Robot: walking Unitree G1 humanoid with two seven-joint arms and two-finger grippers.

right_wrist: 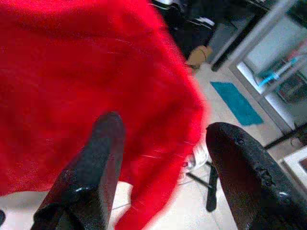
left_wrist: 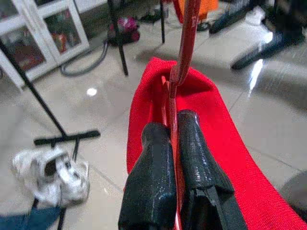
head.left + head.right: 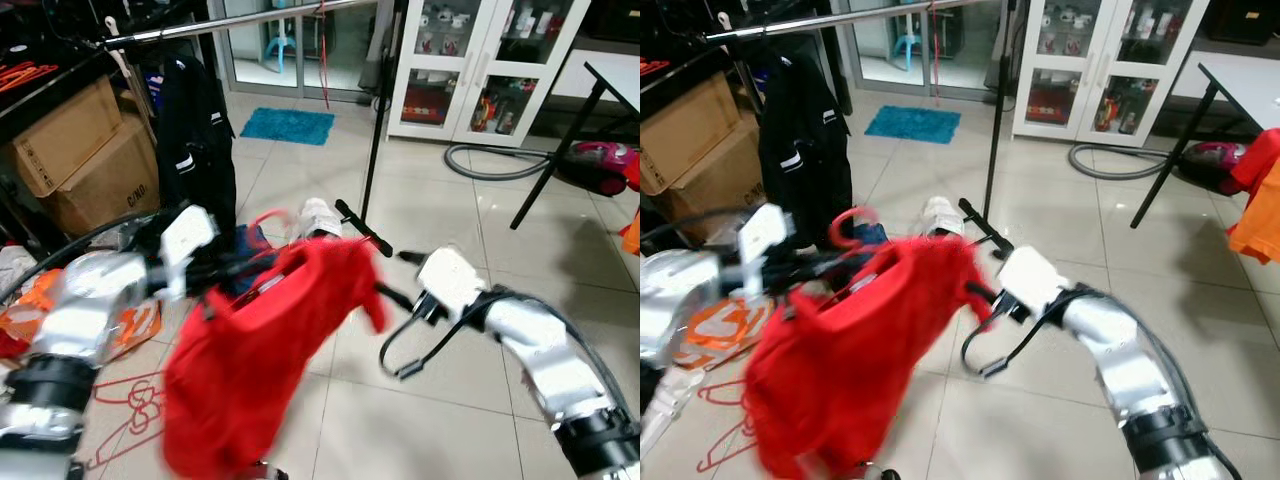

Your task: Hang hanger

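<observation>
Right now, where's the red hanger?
The red hanger is pinched in the left gripper, carrying the red garment in front of the robot, below and short of the clothes rail, left of the open right gripper.

Black print on cardboard box side, too blurred and cut off to read

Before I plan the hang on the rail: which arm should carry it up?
Left. Its tool is shut on the red hanger carrying the red garment; the right tool is open beside the cloth, holding nothing.
</observation>
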